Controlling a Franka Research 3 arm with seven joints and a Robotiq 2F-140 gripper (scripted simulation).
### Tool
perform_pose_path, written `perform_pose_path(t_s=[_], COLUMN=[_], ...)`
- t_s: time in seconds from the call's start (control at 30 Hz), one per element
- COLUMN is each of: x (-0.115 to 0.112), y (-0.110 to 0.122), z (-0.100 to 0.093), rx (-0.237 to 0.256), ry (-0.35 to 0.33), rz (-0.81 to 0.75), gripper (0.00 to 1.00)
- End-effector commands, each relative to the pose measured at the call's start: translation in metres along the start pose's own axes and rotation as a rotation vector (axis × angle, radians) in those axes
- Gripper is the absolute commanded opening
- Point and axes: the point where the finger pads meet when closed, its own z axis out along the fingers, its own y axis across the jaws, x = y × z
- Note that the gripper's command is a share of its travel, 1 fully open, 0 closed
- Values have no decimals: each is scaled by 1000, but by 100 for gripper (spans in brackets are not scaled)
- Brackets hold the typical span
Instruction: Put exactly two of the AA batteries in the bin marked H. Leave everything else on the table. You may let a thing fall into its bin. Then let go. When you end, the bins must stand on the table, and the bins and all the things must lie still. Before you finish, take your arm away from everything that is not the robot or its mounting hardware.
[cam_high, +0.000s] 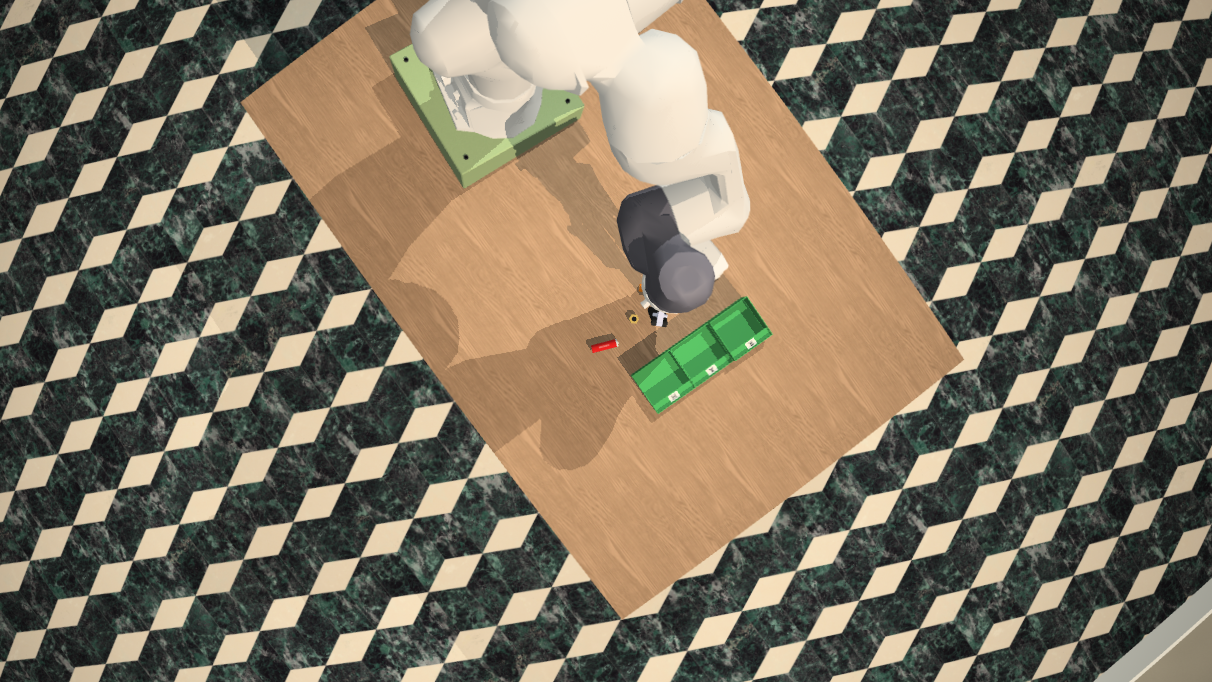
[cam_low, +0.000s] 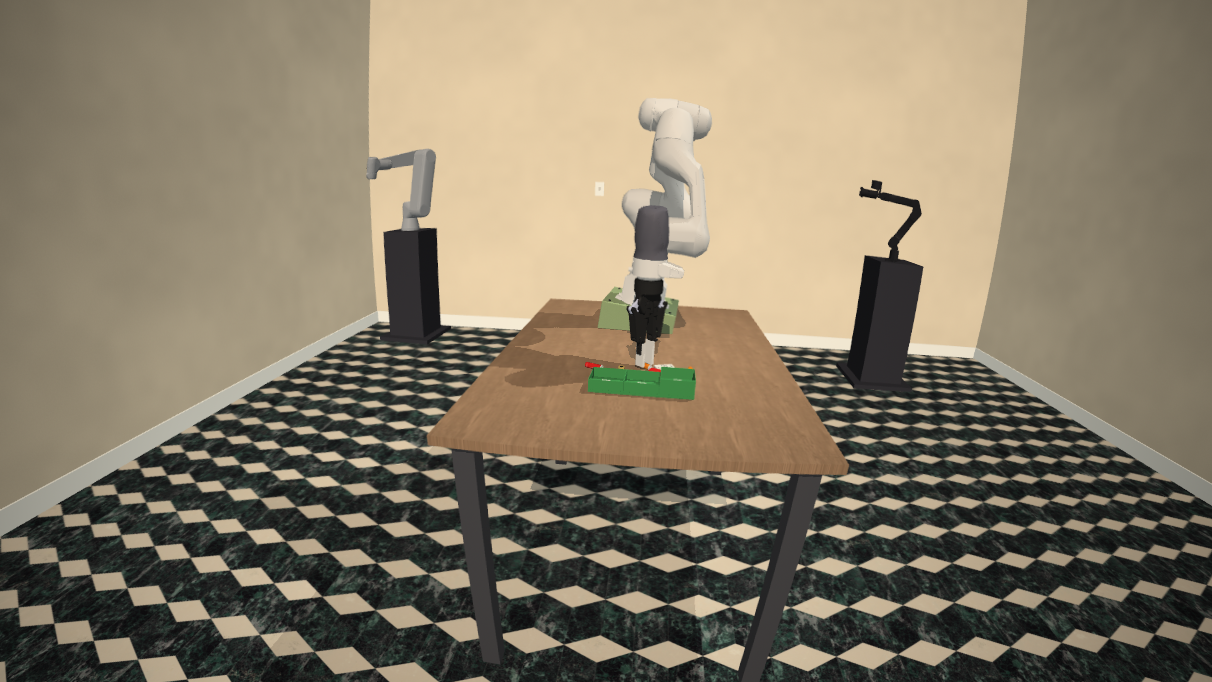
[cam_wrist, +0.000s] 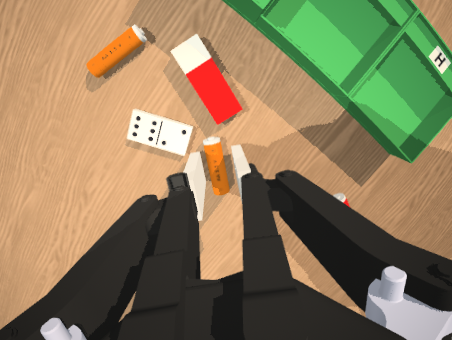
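An orange AA battery (cam_wrist: 216, 169) lies on the wooden table between my fingertips, with a small gap on each side. My gripper (cam_wrist: 218, 164) is narrowly open around it, low over the table; it also shows in the overhead view (cam_high: 656, 318) and in the side view (cam_low: 645, 360). A second orange AA battery (cam_wrist: 116, 51) lies further off to the left. The green bin marked H (cam_wrist: 399, 100) (cam_high: 701, 354) is the end one of a row of three bins and looks empty. The bin marked A (cam_wrist: 333, 17) stands beside it.
A red and white eraser (cam_wrist: 206, 80) and a white domino (cam_wrist: 160, 132) lie just beyond my fingertips. A small red cylinder (cam_high: 602, 344) and a small brass nut (cam_high: 632, 316) lie on the table near bin H. The arm's green base (cam_high: 487, 110) stands at the far end.
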Motion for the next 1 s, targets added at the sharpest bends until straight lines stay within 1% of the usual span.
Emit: perform_pose_path(t_s=[0.0,0.13,0.73,0.77,0.97], x=[2,1,-2,-2,-2], y=[3,2,0,0,0], z=[3,9,9,9,9], rx=[-10,-10,-10,-10,-10], ry=[7,7,7,7,7], rz=[-8,-8,-8,-8,-8], gripper=[17,17,17,5,5])
